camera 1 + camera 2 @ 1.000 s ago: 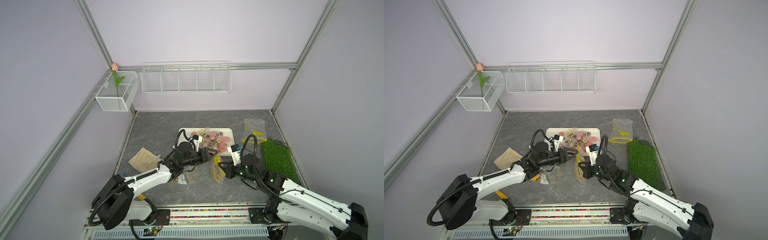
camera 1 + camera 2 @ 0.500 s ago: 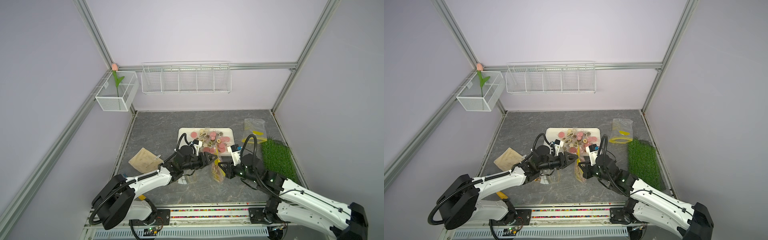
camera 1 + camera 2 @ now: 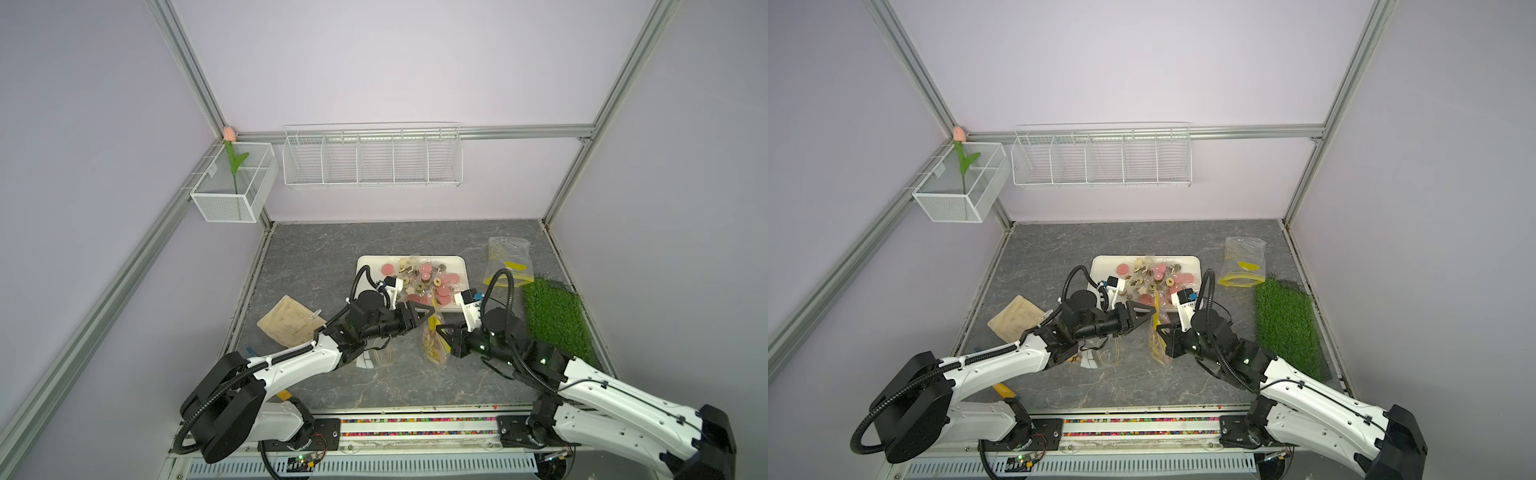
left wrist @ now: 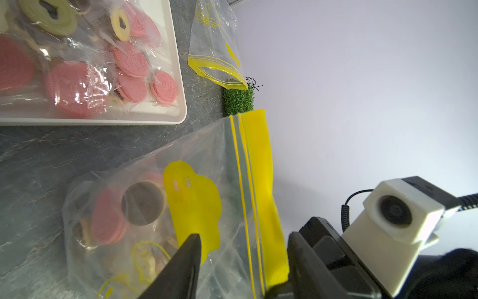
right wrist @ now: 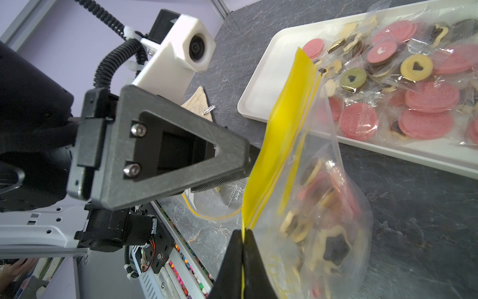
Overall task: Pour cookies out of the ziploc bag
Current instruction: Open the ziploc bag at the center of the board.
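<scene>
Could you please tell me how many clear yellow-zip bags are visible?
3: cookie bag pinched by the right gripper; empty bag beside the green grass mat; flat bag under the left arm.

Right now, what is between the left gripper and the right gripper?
The yellow zip strip of the ziploc bag: the right gripper pinches it, the left gripper is open around it. Both wrist views show it.

Grey tabletop [image 3: 316, 257] carries white tray [image 3: 370, 264], grass mat [image 3: 552, 316], beige pouch [image 3: 286, 321].

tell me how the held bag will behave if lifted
Probably floppy: the bag hangs creased from the right gripper pinching its yellow strip. Likely bottom-heavy, since cookies bunch low. The film looks slick, so it may slip.
</scene>
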`<action>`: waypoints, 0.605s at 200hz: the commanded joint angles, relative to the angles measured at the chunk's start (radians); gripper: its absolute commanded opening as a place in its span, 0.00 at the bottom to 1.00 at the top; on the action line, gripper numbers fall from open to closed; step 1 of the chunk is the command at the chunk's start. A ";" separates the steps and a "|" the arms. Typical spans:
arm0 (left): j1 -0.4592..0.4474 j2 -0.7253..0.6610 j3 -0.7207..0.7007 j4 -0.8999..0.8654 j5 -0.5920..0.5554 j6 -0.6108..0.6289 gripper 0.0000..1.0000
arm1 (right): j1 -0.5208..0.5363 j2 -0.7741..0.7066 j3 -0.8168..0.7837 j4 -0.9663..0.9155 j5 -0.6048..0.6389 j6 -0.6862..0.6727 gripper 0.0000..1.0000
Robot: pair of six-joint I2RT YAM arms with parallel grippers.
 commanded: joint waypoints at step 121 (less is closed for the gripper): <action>-0.002 0.033 -0.009 0.042 -0.006 -0.018 0.55 | 0.009 0.000 0.003 0.029 0.015 -0.012 0.07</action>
